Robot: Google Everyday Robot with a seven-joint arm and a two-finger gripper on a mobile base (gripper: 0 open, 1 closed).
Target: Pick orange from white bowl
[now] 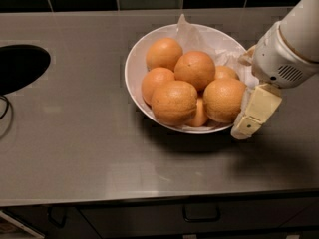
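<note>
my gripper (243, 94) spread wide, gripping nothing, it seems | cream finger (256, 111) outside right rim of white bowl (133, 68) | big pale orange (223, 99) just beside it, in bowl among other oranges (164, 54) | steel counter (75, 133) beneath

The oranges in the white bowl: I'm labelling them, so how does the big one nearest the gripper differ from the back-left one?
The orange beside the gripper, which hangs at the white bowl's right rim, is larger, with paler, duller, dimpled peel; the back-left orange is smaller, smoother and deeper orange. The orange lies front right, the back-left orange by the far rim. Both are roundish and lie in the white bowl.
</note>
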